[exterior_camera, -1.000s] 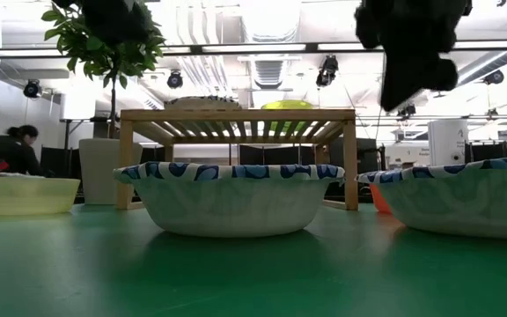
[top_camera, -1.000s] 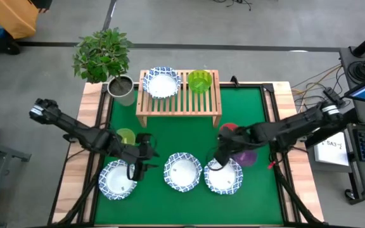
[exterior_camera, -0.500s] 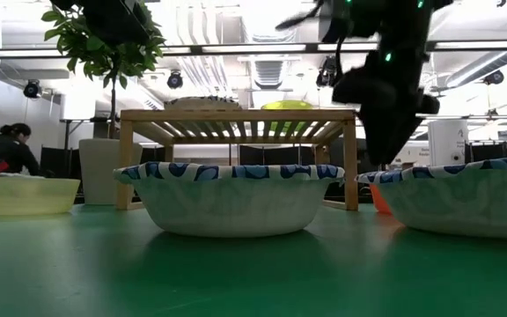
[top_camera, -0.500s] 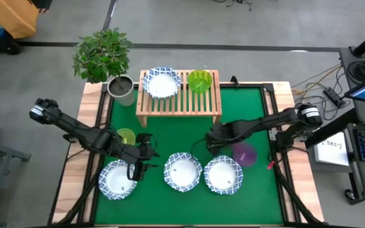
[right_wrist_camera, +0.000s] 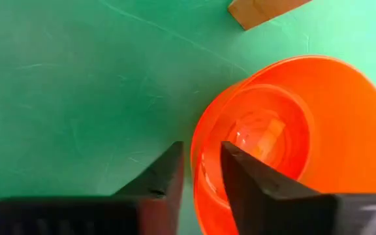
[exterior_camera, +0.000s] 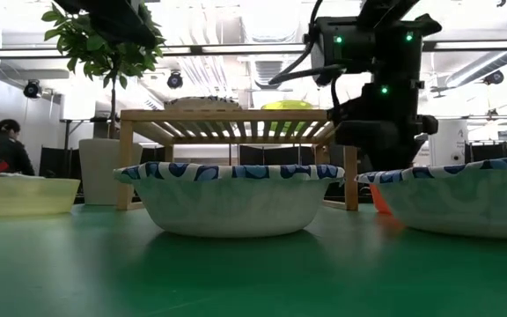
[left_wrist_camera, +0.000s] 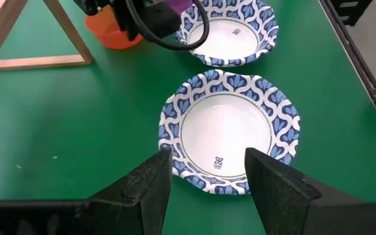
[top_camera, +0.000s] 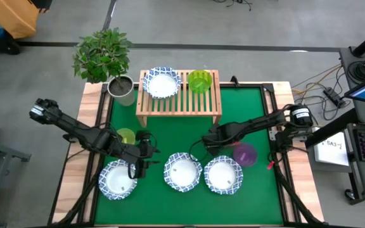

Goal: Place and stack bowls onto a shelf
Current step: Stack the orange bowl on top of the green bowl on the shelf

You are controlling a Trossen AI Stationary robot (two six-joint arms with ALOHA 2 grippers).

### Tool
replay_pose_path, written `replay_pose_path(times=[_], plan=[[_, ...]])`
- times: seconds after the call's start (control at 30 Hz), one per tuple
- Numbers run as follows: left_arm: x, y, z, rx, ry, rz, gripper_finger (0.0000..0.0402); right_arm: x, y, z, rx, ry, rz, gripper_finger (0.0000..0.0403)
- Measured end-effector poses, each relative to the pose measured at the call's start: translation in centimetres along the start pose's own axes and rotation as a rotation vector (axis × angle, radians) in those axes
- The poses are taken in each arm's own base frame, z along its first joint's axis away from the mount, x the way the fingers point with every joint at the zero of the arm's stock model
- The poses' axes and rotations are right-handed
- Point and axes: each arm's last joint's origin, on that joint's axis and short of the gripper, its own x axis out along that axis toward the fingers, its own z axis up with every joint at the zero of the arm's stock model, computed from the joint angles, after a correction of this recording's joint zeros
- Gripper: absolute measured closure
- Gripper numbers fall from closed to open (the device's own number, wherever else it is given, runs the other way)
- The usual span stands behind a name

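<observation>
An orange bowl [right_wrist_camera: 292, 130] stands on the green table just in front of the shelf's right leg; it also shows in the low view [exterior_camera: 379, 201]. My right gripper [right_wrist_camera: 201, 153] is down at it, closing on its wall, and shows in the high view [top_camera: 209, 142]. The wooden shelf [top_camera: 178, 109] carries one white blue-rimmed bowl [top_camera: 161, 83] and a green bowl [top_camera: 200, 81]. Three more white bowls [top_camera: 118, 180] [top_camera: 182, 171] [top_camera: 224, 175] stand in a row near the front. My left gripper [top_camera: 142, 157] is open and empty, between the left and middle bowls, facing the middle bowl [left_wrist_camera: 230, 127]. My right gripper is closing on the orange bowl's wall at the rim [right_wrist_camera: 198, 171], on the side away from the shelf leg. One finger [right_wrist_camera: 253, 186] is inside the bowl and one finger [right_wrist_camera: 155, 179] outside. The fingers come from above, pointing down. The bowl is low at the table.
A purple bowl [top_camera: 244, 154] lies right of my right gripper, and a yellow-green bowl [top_camera: 125, 136] by the left arm. A potted plant [top_camera: 106, 60] stands at the shelf's left. A person shows far off in the room [exterior_camera: 7, 145].
My right gripper has gone a little toward the table's far side and come down onto the orange bowl by the shelf leg.
</observation>
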Motion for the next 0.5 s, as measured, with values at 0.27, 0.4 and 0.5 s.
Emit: replay_pose_path(times=[0.27, 0.4, 0.5], plan=[[0.0, 0.0, 0.0, -0.002, -0.004, 0.013, 0.0226, -1.8, -0.5, -0.1, -0.015, -0.032, 0.054, 0.0391], [0.0, 0.0, 0.0, -0.004, -0.005, 0.013, 0.0226, -4.1, -0.3, 0.1, -0.081, -0.026, 0.181, 0.0394], [0.0, 0.0, 0.0, -0.004, -0.005, 0.013, 0.0226, -6.4, 0.3, 0.1, -0.184, -0.035, 0.325, 0.0394]])
